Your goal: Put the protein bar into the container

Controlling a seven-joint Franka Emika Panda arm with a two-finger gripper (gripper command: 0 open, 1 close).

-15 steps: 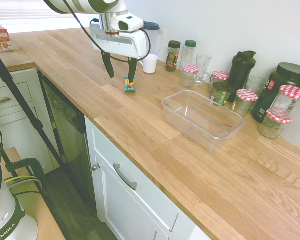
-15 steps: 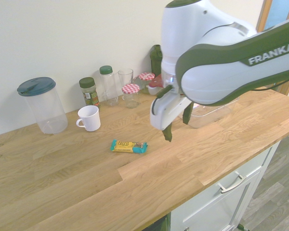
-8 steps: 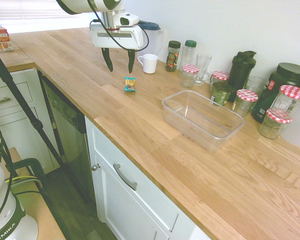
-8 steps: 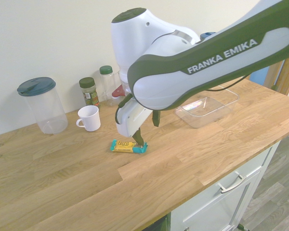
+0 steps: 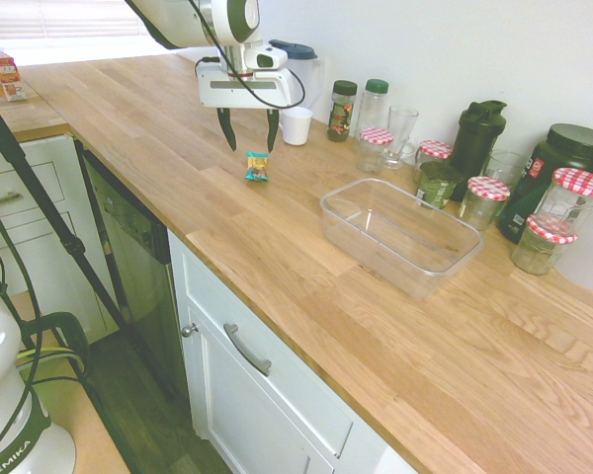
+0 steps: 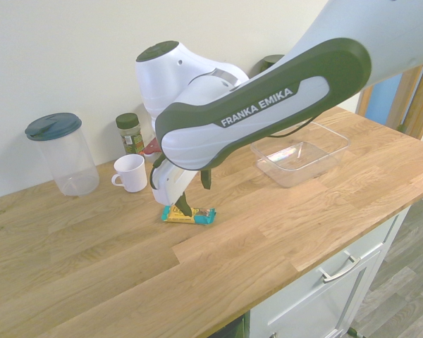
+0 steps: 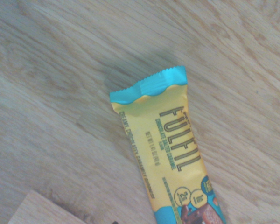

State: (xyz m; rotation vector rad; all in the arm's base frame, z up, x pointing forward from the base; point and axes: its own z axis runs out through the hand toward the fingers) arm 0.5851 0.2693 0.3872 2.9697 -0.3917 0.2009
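The protein bar (image 5: 258, 167) lies flat on the wooden counter, teal at both ends and yellow in the middle. In the second exterior view the protein bar (image 6: 201, 215) sits in front of the white mug. My gripper (image 5: 251, 146) hangs open just above it, fingers pointing down. One finger crosses the bar's left part in the second exterior view, where the gripper (image 6: 195, 197) holds nothing. Close up, the protein bar (image 7: 172, 149) fills only part of the wrist view. The container (image 5: 400, 235), a clear empty tub, stands further along the counter, well apart from the bar; the container (image 6: 299, 158) shows behind the arm.
A white mug (image 5: 296, 125) and a clear jug with a dark lid (image 6: 62, 153) stand by the wall near the bar. Spice jars, bottles, a glass and red-checked-lid jars (image 5: 487, 197) line the wall behind the tub. The counter's front edge (image 5: 247, 296) runs above the white drawers.
The arm has swung from the tub side to over the bar and come down close to it. The jaws stayed open, and the bar has not moved.
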